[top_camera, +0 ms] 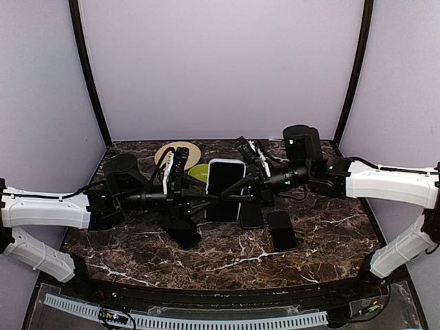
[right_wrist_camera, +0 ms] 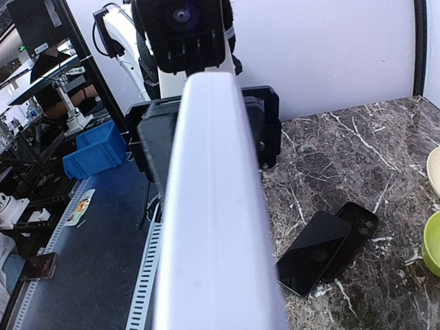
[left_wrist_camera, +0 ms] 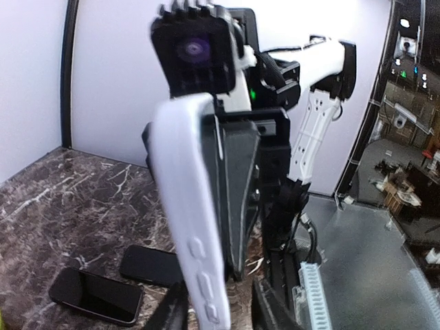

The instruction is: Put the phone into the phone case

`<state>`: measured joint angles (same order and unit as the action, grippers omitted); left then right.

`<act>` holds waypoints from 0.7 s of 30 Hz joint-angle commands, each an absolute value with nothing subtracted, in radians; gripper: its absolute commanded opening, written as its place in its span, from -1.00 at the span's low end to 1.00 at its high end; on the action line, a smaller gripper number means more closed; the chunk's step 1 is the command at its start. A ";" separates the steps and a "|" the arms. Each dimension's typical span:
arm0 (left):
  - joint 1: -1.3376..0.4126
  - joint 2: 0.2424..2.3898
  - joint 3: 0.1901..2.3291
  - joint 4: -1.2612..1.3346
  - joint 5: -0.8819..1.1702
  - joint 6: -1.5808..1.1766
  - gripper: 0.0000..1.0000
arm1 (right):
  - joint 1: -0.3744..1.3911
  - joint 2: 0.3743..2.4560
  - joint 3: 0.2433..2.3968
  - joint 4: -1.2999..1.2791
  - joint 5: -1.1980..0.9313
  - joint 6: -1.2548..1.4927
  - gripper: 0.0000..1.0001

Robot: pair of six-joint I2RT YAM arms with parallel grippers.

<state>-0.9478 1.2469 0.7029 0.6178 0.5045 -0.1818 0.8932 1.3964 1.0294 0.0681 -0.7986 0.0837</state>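
Phone in case, held aloft

From above, the phone (top_camera: 225, 187) is seen inside the phone case (top_camera: 225, 161), clamped by the right fingers (top_camera: 249, 184). Left wrist: it is straddled by the left fingers (left_wrist_camera: 170, 313), grip unclear. Right wrist: only its edge is shown; full seating is unconfirmed.

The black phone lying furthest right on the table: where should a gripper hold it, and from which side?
Probably across the two long edges of the rightmost phone, near its middle, coming straight down: it lies flat on the table, so only its thin sides are free.
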 commanded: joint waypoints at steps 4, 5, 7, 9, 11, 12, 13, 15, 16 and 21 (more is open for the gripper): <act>-0.956 1.142 0.649 0.529 0.551 -0.043 0.49 | 0.879 1.339 1.084 0.149 -0.876 0.123 -1.00; -0.956 1.134 0.628 0.531 0.550 -0.035 0.54 | 0.879 1.340 1.087 0.146 -0.879 0.123 -1.00; -0.956 1.121 0.615 0.529 0.523 -0.016 0.58 | 0.880 1.340 1.091 0.147 -0.885 0.126 -1.00; -0.956 1.134 0.629 0.503 0.480 -0.014 0.49 | 0.880 1.344 1.096 0.146 -0.890 0.128 -1.00; -0.956 1.164 0.662 0.466 0.463 -0.012 0.23 | 0.884 1.348 1.101 0.146 -0.893 0.130 -1.00; -0.956 1.185 0.674 0.446 0.461 -0.014 0.04 | 0.884 1.348 1.102 0.146 -0.893 0.130 -1.00; -0.956 1.194 0.692 0.440 0.460 -0.015 -0.06 | 0.885 1.347 1.105 0.146 -0.893 0.131 -1.00; -0.956 1.214 0.702 0.439 0.463 -0.017 -0.30 | 0.886 1.344 1.108 0.147 -0.891 0.132 -1.00; -0.957 1.222 0.703 0.442 0.465 -0.018 -0.43 | 0.887 1.343 1.109 0.146 -0.890 0.132 -1.00; -0.956 1.226 0.710 0.453 0.422 -0.035 -1.00 | 0.888 1.340 1.109 0.133 -0.890 0.128 -1.00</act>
